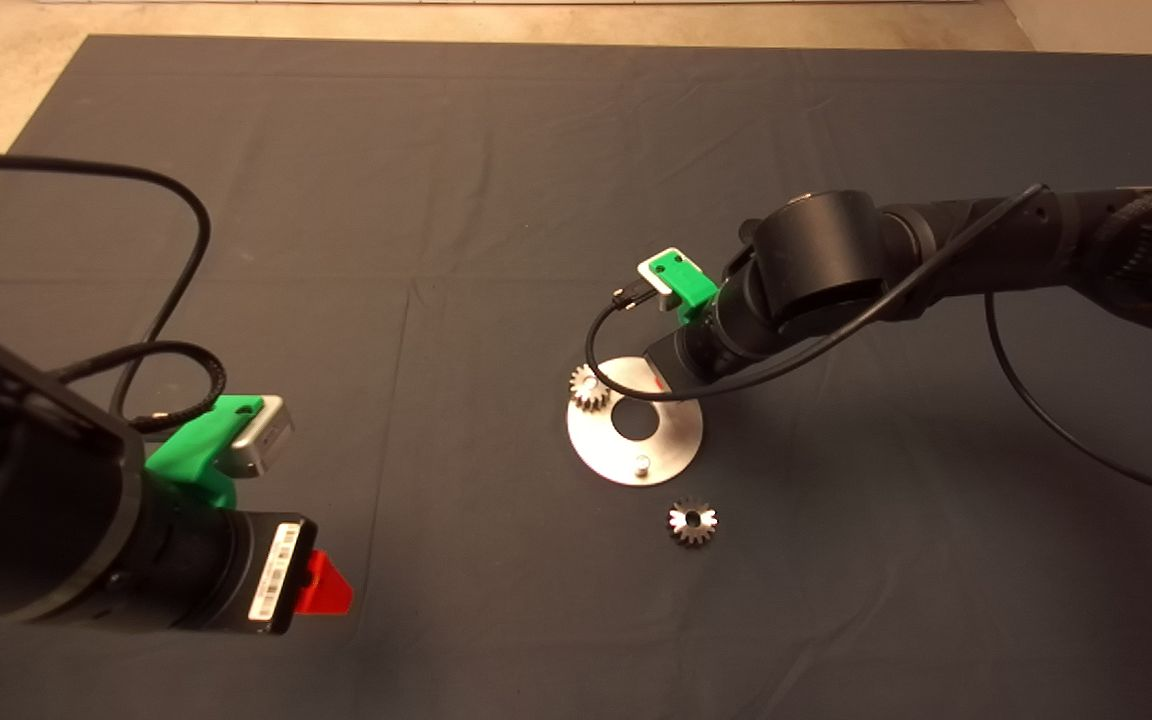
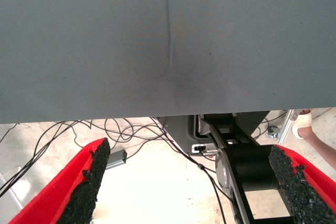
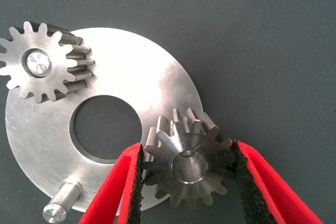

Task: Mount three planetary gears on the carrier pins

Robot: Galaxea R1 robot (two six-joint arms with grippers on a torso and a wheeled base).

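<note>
1. Gear two of three being fitted. Right gripper point(image 3: 186, 182) reaching in from the right over the right part of the carrier disc point(image 1: 671, 440), clenching the second planetary gear point(image 3: 188, 165) between its black pads point(image 3: 134, 182).
2. Held gear sitting low over the disc in the right wrist view; apparently not yet on the pin.
3. First planetary gear point(image 1: 589, 386) already sitting on the pin at the disc's far-left edge, pin end point(image 3: 38, 62) shining through its bore, teeth overhanging the rim.
4. Third carrier pin point(image 1: 642, 464) standing bare at the near edge of the disc.
5. Third planetary gear point(image 1: 693, 521) lying flat on the mat point(image 1: 496, 180), just near and right of the disc, untouched.
6. Left gripper point(image 2: 184, 192) waiting at the near-left corner of the mat, fingers point(image 2: 92, 179) spread wide and holding nothing; floor cables and a person's foot point(image 2: 304, 124) showing beyond the mat edge in its wrist view.
7. Next move, as judged: pressing the held gear straight down until flush, keeping it level to avoid binding, then loosening the pads and lifting clear without dragging it back up.
8. After that: collecting the loose gear and aligning its bore over the near pin.
</note>
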